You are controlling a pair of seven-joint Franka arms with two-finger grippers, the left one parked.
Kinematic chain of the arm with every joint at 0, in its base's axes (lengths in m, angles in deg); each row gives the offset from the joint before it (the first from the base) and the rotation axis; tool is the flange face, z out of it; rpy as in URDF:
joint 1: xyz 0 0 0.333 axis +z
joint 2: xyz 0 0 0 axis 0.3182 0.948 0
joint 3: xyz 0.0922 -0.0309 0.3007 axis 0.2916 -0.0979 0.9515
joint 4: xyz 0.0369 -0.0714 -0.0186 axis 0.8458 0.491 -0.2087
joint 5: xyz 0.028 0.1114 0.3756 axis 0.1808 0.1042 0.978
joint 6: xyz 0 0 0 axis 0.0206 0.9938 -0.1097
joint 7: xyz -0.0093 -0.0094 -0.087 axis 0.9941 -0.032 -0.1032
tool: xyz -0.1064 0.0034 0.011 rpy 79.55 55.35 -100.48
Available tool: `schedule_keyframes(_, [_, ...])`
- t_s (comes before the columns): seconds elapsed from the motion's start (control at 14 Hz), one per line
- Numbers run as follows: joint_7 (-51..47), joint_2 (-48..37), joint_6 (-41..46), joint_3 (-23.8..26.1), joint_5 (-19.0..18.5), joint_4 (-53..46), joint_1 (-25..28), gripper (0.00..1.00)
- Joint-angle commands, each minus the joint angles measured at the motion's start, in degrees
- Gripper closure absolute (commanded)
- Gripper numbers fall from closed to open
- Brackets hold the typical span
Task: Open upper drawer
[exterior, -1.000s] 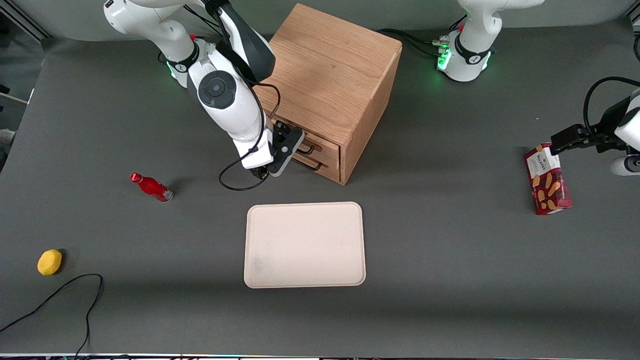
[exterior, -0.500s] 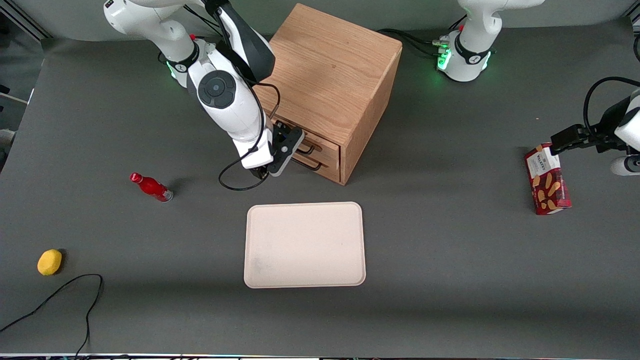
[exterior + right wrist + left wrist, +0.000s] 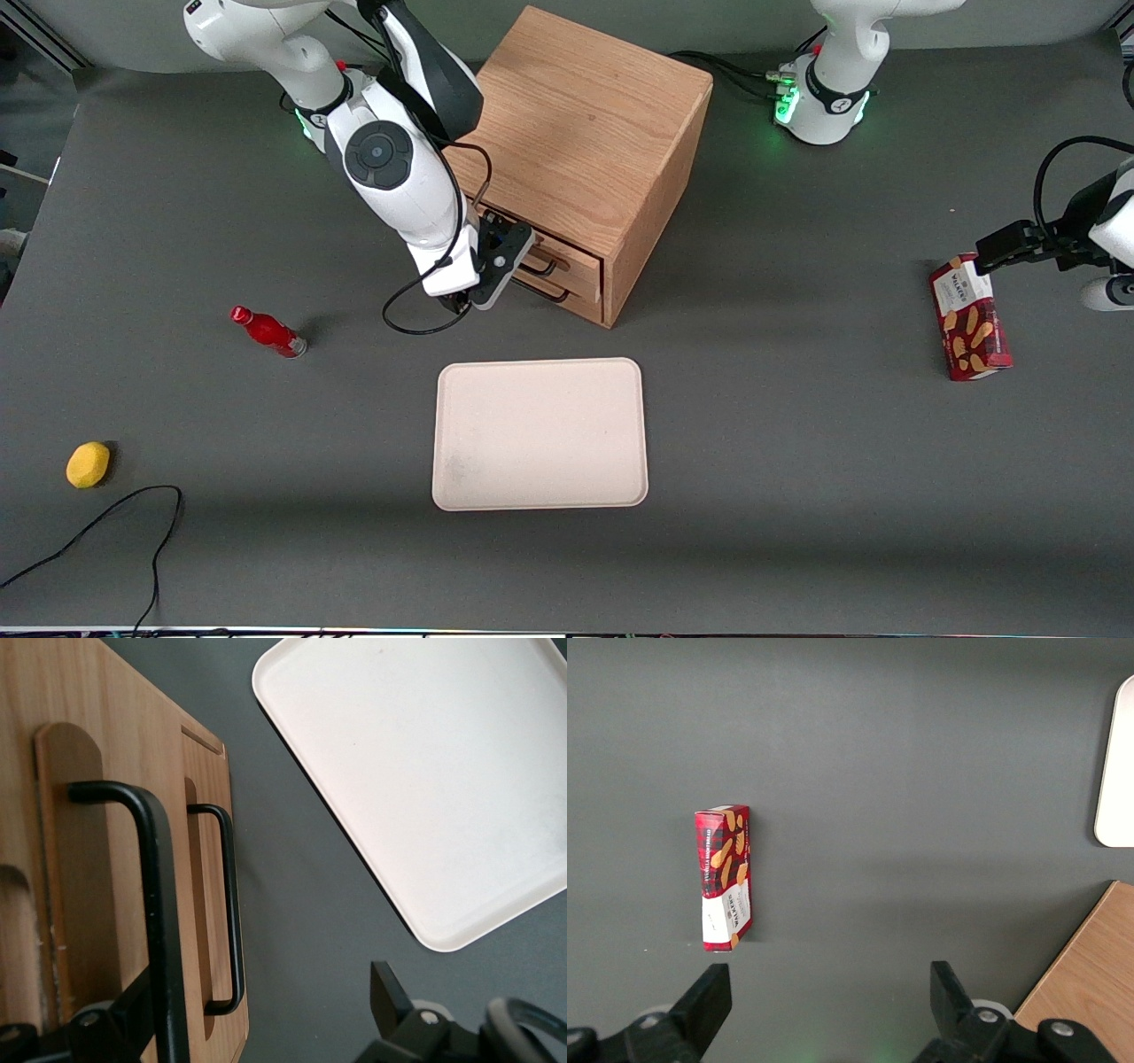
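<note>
The wooden cabinet (image 3: 585, 133) stands at the back of the table. Its upper drawer (image 3: 571, 251) looks pushed in, with its black wire handle (image 3: 542, 263) above the lower drawer's matching handle (image 3: 547, 293). My gripper (image 3: 524, 257) is right in front of the drawers and is open. In the right wrist view the upper drawer's handle (image 3: 161, 904) runs between the gripper's (image 3: 257, 992) fingers, close to one finger (image 3: 120, 1019) and apart from the second. The lower drawer's handle (image 3: 228, 904) lies beside it.
A cream tray (image 3: 539, 434) lies nearer the front camera than the cabinet. A red bottle (image 3: 268, 330), a yellow lemon-like thing (image 3: 88, 464) and a black cable (image 3: 106, 523) lie toward the working arm's end. A red cookie box (image 3: 970, 328) lies toward the parked arm's end.
The arm and gripper have shifted slightly toward the working arm's end of the table. The drawer fronts show no visible movement.
</note>
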State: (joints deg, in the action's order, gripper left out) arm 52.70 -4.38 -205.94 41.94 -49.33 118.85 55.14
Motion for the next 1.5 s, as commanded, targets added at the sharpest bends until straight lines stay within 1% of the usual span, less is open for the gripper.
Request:
schedule_keyframes(0.0, [1.89,-0.80,0.83,-0.35,1.32,0.20,0.15,0.00])
schedule_keyframes(0.64, [4.27,0.43,0.30,-0.70,1.06,-1.55,-1.16,0.00])
schedule_keyframes(1.14, [4.71,4.21,0.13,-0.79,0.88,-4.98,-1.87,0.00])
schedule_keyframes(1.43, [4.71,4.65,-0.49,-0.79,0.80,-5.60,-2.31,0.00])
